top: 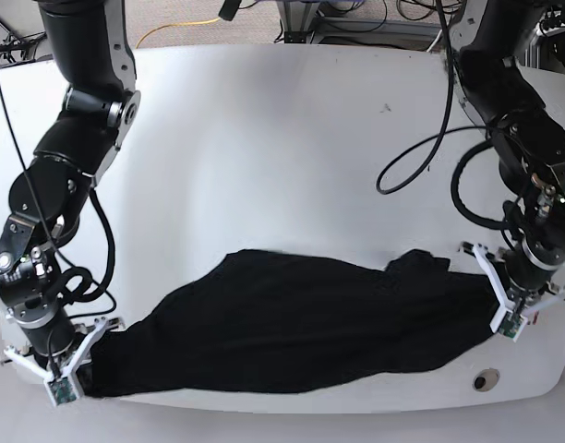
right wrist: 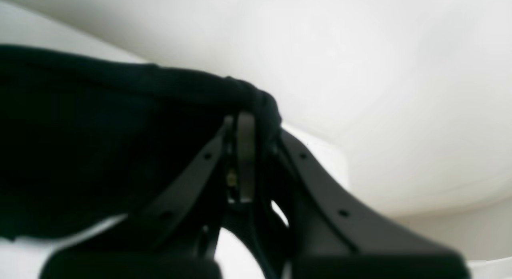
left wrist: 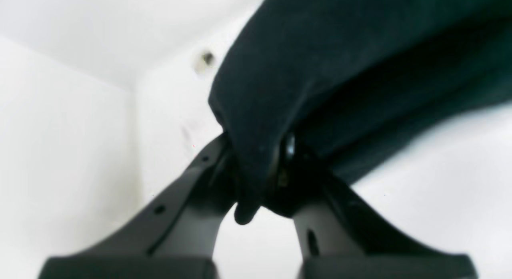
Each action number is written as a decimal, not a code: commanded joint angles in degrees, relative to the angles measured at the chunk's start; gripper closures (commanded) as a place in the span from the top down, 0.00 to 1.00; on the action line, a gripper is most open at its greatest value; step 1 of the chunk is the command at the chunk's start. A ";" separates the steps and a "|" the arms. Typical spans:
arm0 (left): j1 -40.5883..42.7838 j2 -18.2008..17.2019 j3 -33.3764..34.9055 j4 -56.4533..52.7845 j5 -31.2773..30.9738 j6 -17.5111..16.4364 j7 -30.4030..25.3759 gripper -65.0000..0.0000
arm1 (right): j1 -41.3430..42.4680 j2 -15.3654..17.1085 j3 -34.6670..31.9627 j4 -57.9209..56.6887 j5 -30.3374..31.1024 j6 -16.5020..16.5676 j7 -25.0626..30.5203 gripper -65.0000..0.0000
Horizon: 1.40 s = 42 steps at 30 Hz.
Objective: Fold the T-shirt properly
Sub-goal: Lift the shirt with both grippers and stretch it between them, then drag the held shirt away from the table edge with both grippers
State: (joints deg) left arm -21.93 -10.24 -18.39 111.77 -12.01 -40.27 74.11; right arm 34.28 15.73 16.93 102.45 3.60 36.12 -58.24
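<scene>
The black T-shirt (top: 292,323) lies stretched in a long, rumpled band across the front of the white table (top: 264,138). My left gripper (top: 497,297), at the right in the base view, is shut on the cloth's right end. In the left wrist view the T-shirt (left wrist: 320,71) rises out of the closed left gripper (left wrist: 260,171). My right gripper (top: 87,362), at the base view's left near the front edge, is shut on the other end. Seen from the right wrist, the T-shirt (right wrist: 100,143) bunches over the closed right gripper (right wrist: 250,123). No printed patch shows.
A small round hole (top: 486,380) sits in the tabletop near the front right corner, close to the left gripper. A black cable (top: 421,157) loops down from the arm on the right. The table's front edge runs just below the cloth.
</scene>
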 commanded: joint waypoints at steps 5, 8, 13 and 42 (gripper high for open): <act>8.61 0.88 -0.29 1.16 0.89 0.27 0.31 0.00 | -9.36 0.05 0.70 3.26 -1.09 -0.65 0.61 0.00; 12.31 0.88 -0.29 1.16 0.89 0.27 0.31 0.00 | -13.67 -1.97 2.90 4.84 -1.09 -0.65 0.61 0.00; 19.34 0.88 -0.38 1.60 0.89 0.27 0.31 0.00 | -21.49 -5.13 6.76 7.13 -1.09 0.32 0.17 0.00; 43.96 0.44 -0.46 1.16 1.24 0.27 -5.40 0.00 | -49.80 -14.63 11.25 9.33 -1.00 3.88 0.26 0.00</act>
State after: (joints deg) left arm 22.11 -9.17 -18.50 111.96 -10.72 -39.97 69.47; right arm -15.05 0.78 27.99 110.59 1.96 39.72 -58.98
